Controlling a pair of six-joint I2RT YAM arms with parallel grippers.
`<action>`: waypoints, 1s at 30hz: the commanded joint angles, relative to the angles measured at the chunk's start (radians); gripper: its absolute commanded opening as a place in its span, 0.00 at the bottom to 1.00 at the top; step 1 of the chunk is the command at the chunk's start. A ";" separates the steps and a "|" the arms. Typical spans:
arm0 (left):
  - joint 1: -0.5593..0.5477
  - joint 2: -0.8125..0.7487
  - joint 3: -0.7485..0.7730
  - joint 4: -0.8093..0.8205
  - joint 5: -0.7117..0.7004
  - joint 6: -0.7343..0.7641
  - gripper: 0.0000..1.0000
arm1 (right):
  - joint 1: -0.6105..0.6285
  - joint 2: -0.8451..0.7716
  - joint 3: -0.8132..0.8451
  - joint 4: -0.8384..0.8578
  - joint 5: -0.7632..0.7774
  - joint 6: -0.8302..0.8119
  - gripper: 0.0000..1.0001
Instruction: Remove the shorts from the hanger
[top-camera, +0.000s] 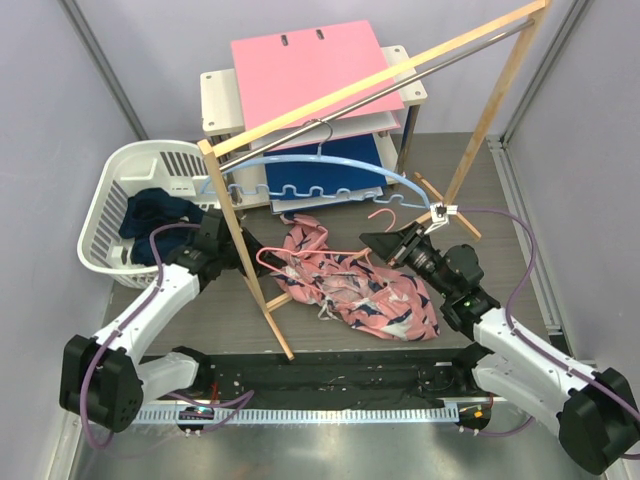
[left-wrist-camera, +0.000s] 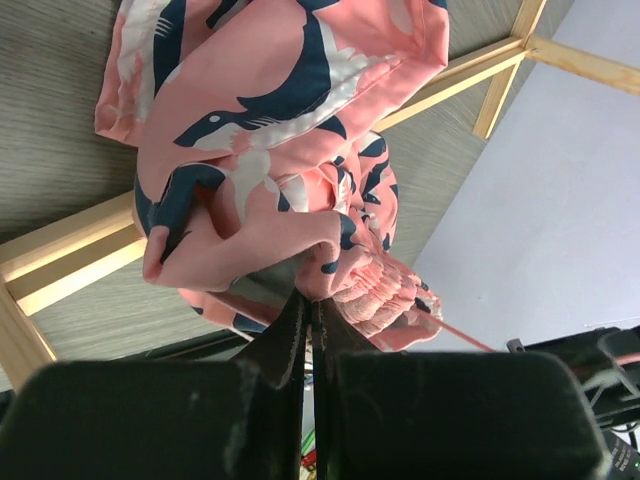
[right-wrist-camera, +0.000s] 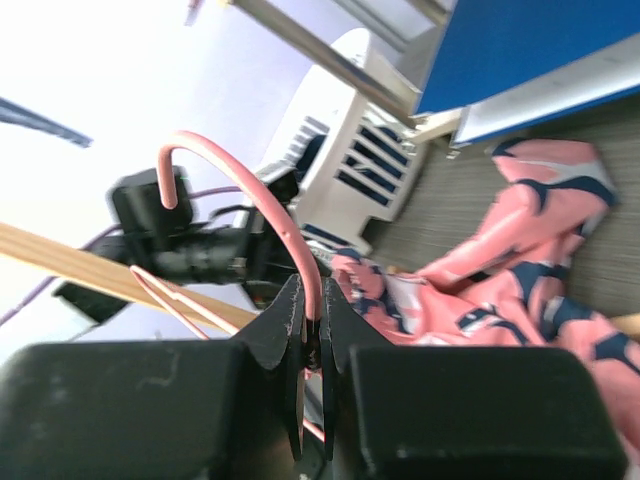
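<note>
No text, label, brand, number or sign can be read in any of the views. The navy-and-white marks on the salmon pink cloth shorts (top-camera: 372, 298), at the centre of the top frame, are a sea-animal print and not lettering.

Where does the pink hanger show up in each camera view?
Top external: pink hanger at centre, its hook poking up beside the right gripper.
Left wrist: only a thin pink wire at lower right, probably the hanger.
Right wrist: hook curving up centre-left, pinched in the right gripper.
Shared landmark: the salmon printed shorts, in all three.
</note>
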 joint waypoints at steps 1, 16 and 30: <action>-0.006 0.002 -0.014 0.064 0.041 -0.021 0.00 | -0.003 0.012 0.012 0.246 -0.053 0.095 0.01; -0.030 0.016 -0.060 0.110 0.067 -0.041 0.00 | -0.002 0.119 0.029 0.546 -0.262 0.147 0.01; -0.032 0.039 -0.050 0.118 0.062 -0.029 0.00 | -0.002 -0.172 -0.063 0.273 -0.185 -0.002 0.01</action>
